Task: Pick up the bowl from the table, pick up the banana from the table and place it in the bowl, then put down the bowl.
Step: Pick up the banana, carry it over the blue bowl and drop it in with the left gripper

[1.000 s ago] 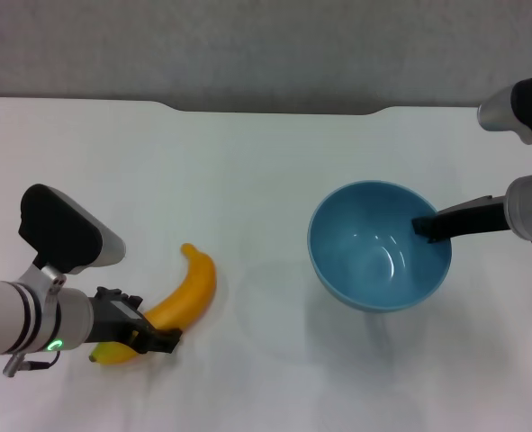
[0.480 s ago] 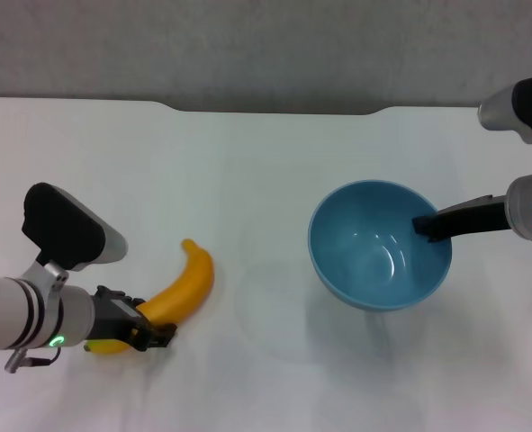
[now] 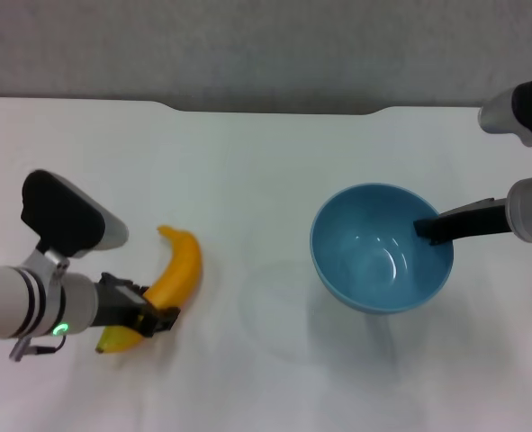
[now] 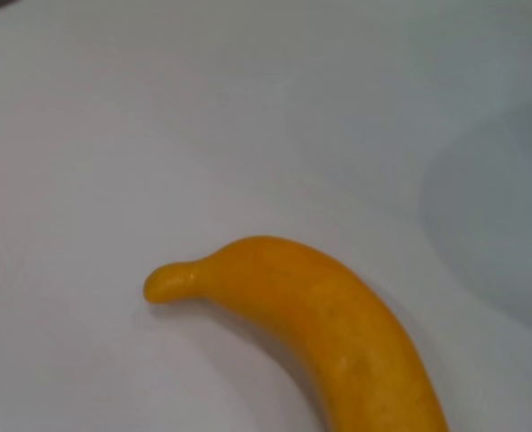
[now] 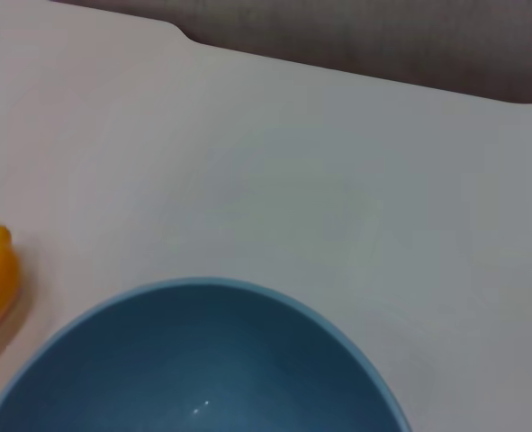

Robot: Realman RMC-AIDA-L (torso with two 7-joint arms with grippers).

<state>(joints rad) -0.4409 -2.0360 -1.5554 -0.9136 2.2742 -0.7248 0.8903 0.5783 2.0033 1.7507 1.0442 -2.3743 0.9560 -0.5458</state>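
1. Left gripper (image 3: pixel 150 321): the jaws are pinched on the banana (image 3: pixel 162 286) near its middle, a little toward the lower end. The longer part of the fruit runs forward from the grip, stem tip pointing toward the far edge.

2. Right gripper (image 3: pixel 425 227): one dark finger (image 3: pixel 455 221) is seen reaching over the rim of the bowl (image 3: pixel 382 261) on the robot's right side, so the jaws are judged clamped on the bowl wall. The outer finger is hidden by the bowl.

3. Positions: the banana is low on the left of the bench (image 3: pixel 247 180); whether it rests on the surface or is just clear of it cannot be told. The bowl is well apart, to the right.

4. Risk, banana: with the hold a little off the middle, the longer free part may swing or slip out during transfer.

5. Risk, bowl: a glossy wall held at a single rim point may tilt or slide when the banana, longer than the bowl is wide, is dropped in.
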